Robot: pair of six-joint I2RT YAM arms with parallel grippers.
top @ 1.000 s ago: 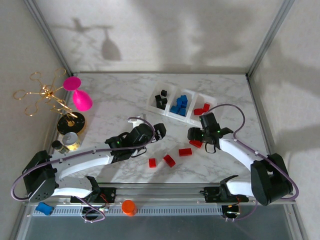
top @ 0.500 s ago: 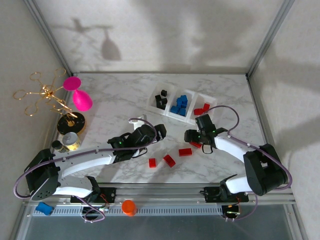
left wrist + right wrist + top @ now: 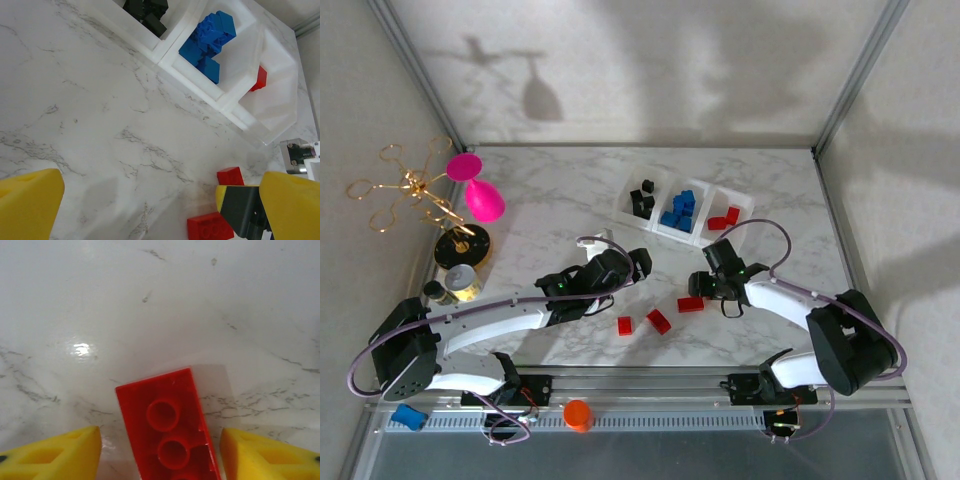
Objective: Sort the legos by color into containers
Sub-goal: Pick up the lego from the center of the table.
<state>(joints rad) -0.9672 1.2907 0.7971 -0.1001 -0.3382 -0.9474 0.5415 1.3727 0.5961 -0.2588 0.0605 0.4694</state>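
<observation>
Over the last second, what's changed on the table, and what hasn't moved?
The right gripper moved toward the near left and came over a red brick. Its open fingers now straddle it, not yet closed. The left gripper, the three other loose red bricks and the sorted tray stayed put.

I see a white marble-look table (image 3: 570,200) with grey veins, matte apart from one small glare spot (image 3: 80,347) in the right wrist view. Enclosure: pale textured back wall (image 3: 720,60), left wall (image 3: 350,80), right wall (image 3: 910,150). Aluminium left post (image 3: 415,70) and right post (image 3: 863,70) at the back corners. Back wall carries soft blotchy shadows plus one sharp goblet-shaped shadow (image 3: 540,98). Metal rail (image 3: 640,383) runs along the near edge.
</observation>
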